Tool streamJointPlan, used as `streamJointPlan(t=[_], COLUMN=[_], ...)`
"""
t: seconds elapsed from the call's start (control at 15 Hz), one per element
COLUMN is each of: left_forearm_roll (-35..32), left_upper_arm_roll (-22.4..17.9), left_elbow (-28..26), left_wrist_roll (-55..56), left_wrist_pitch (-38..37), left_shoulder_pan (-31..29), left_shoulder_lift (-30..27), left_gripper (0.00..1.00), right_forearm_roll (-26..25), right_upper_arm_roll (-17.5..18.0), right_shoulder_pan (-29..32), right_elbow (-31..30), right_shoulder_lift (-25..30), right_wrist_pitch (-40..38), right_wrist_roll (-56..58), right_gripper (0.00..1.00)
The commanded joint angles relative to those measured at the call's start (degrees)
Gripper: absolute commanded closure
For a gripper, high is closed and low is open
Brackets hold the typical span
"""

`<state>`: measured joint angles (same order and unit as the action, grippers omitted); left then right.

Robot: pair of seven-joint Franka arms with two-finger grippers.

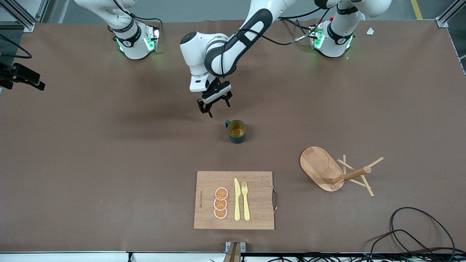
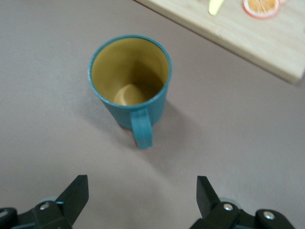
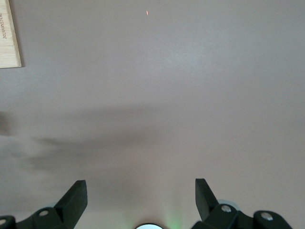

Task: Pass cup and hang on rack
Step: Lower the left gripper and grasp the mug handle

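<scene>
The dark teal cup stands upright mid-table, its yellowish inside showing and its small handle turned toward my left gripper. My left gripper hangs open just above the table beside the cup, on the side of the robots' bases, with nothing between its fingers. In the left wrist view the cup sits ahead of the left gripper, apart from it. The wooden rack, an oval base with a post and thin pegs, is toward the left arm's end. My right gripper waits open over bare table.
A bamboo cutting board with a yellow knife, a fork and orange slices lies nearer the front camera than the cup. Black cables coil at the front corner near the rack.
</scene>
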<state>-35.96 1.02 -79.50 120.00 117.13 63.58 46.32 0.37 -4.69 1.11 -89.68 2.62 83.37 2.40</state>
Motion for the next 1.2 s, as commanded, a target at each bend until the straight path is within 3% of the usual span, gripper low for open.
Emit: streamJointPlan(t=[0.0, 0.07, 0.2, 0.33, 0.86, 1.13], left_forearm_roll=[-2.18, -3.58, -6.92, -7.72, -11.14, -11.15], left_upper_arm_roll=[-4.79, -4.89, -4.89, -4.89, -6.12, -6.12], left_elbow=[3.56, 3.91, 4.0, 4.0, 3.48, 3.48], left_wrist_roll=[5.84, 7.6, 13.3, 14.99, 15.26, 14.65], left_wrist_pitch=[-0.24, -0.24, -0.24, -0.24, -0.59, -0.85], left_shoulder_pan=[3.91, 4.01, 4.01, 4.01, 4.01, 3.83], left_shoulder_lift=[3.94, 4.65, 5.44, 5.53, 7.11, 7.29], left_gripper=[0.0, 0.02, 0.19, 0.27, 0.28, 0.44], right_forearm_roll=[-0.64, -0.64, -0.64, -0.64, -0.64, -0.64], right_upper_arm_roll=[0.39, 0.39, 0.39, 0.3, 0.39, 0.39], right_shoulder_pan=[0.56, 0.56, 0.82, 1.26, 1.26, 1.26], right_elbow=[-1.99, -1.99, -1.99, -1.99, -2.07, -1.99], right_shoulder_lift=[2.13, 2.3, 2.39, 2.39, 2.39, 2.39], right_wrist_pitch=[0.21, 0.21, 0.21, 0.21, 0.83, 0.92], right_wrist_roll=[0.77, 0.77, 0.77, 0.77, 0.77, 0.77], right_gripper=[0.0, 0.0, 0.0, 0.0, 0.0, 0.0])
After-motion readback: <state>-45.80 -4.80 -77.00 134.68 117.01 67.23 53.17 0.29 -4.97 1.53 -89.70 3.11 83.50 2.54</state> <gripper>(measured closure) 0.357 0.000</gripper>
